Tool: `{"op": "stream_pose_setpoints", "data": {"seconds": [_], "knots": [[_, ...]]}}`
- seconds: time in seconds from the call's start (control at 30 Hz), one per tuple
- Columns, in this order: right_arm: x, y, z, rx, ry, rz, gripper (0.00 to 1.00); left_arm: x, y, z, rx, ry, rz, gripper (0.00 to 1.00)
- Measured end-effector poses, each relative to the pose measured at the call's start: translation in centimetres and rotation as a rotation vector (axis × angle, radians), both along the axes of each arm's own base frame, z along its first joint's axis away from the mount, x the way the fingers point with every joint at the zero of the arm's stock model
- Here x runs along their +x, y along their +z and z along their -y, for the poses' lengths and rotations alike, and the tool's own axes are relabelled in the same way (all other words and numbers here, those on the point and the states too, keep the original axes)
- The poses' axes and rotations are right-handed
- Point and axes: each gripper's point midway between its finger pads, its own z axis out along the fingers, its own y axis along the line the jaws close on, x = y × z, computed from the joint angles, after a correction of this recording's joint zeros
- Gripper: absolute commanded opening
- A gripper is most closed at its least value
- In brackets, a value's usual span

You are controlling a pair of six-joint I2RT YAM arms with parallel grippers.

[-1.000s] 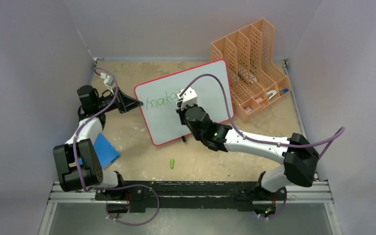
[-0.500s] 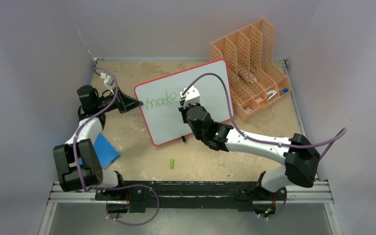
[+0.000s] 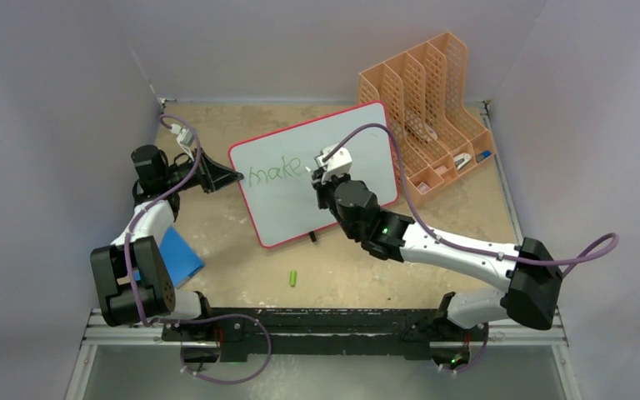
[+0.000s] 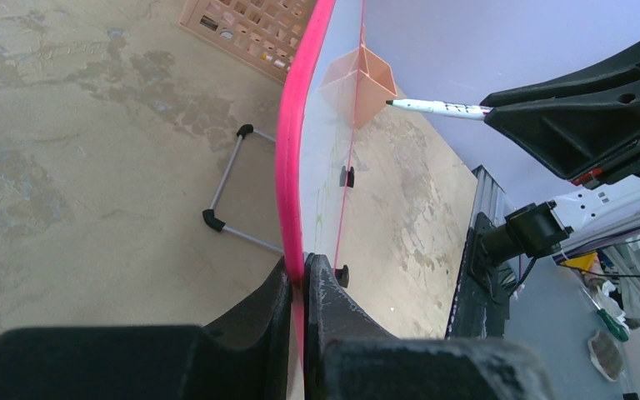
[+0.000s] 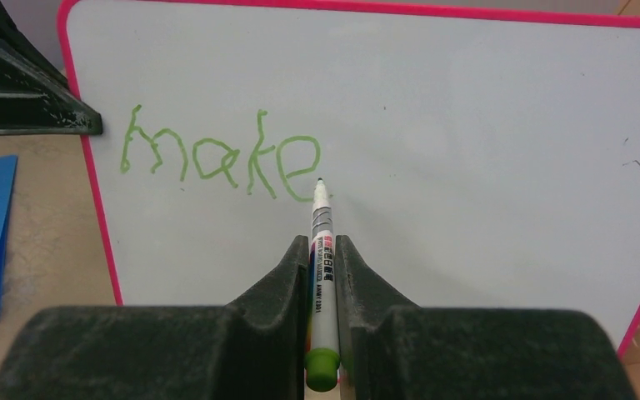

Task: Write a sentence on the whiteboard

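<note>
The whiteboard (image 3: 358,142) stands tilted on the table, pink-red rim towards me. Only the green word "make" (image 3: 273,172) of the sentence is on it, also seen in the right wrist view (image 5: 217,158). My left gripper (image 3: 235,176) is shut on the board's left rim (image 4: 296,167), with the jaws (image 4: 304,262) clamped on both sides. My right gripper (image 3: 321,171) is shut on a white marker with a green end (image 5: 321,225). The tip sits just right of the "e". In the left wrist view the marker (image 4: 433,107) tip stands slightly off the board.
An orange file organizer (image 3: 433,108) stands right of the board. A blue pad (image 3: 179,254) lies by the left arm. A green marker cap (image 3: 294,277) lies in front of the board. The board's wire stand (image 4: 229,179) rests on the table behind it.
My right gripper has moved right along the board with the marker. The "e" of "make" is now fully uncovered. The left arm and the board have not moved.
</note>
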Motion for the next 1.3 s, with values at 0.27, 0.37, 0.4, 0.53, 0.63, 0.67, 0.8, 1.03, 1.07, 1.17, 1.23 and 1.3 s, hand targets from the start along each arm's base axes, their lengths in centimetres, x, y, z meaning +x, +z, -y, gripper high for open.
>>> {"op": "stream_pose_setpoints", "data": {"seconds": [0.27,0.37,0.4,0.53,0.63,0.67,0.8,1.03,1.07,1.17,1.23,1.3], "knots": [[0.7,-0.5,0.9,-0.031,-0.017,0.007,0.0,0.0,0.0,0.0,0.0,0.0,0.0,0.0],[1.3,-0.5,1.4,-0.031,-0.021,0.02,0.0,0.0,0.0,0.0,0.0,0.0,0.001,0.0],[1.4,-0.7,1.8,-0.031,-0.022,0.025,0.0,0.0,0.0,0.0,0.0,0.0,0.001,0.0],[1.6,-1.2,3.4,-0.027,-0.029,0.036,0.0,0.0,0.0,0.0,0.001,0.0,0.001,0.0],[2.0,-0.4,4.1,-0.001,-0.039,0.052,0.0,0.0,0.0,0.0,0.0,0.0,0.001,0.0],[2.2,0.0,4.3,0.011,-0.04,0.06,0.0,0.0,0.0,0.0,0.0,0.0,0.001,0.0],[2.7,1.4,5.0,0.057,-0.043,0.088,0.0,0.0,0.0,0.0,0.0,0.0,0.001,0.0],[3.9,1.7,5.4,0.079,-0.035,0.102,0.0,0.0,0.0,0.0,0.001,0.001,0.001,0.0],[4.0,1.5,5.3,0.077,-0.031,0.099,0.0,0.0,0.0,0.0,0.001,0.001,0.001,0.0],[4.2,0.9,5.0,0.066,-0.016,0.088,0.0,0.0,0.0,0.0,0.001,0.001,0.001,0.0],[4.2,0.5,4.7,0.059,-0.002,0.08,0.0,0.0,0.0,0.0,0.001,0.001,0.001,0.0],[4.2,0.2,4.5,0.055,0.007,0.075,0.0,0.0,0.0,0.0,0.001,0.001,0.001,0.0]]}}
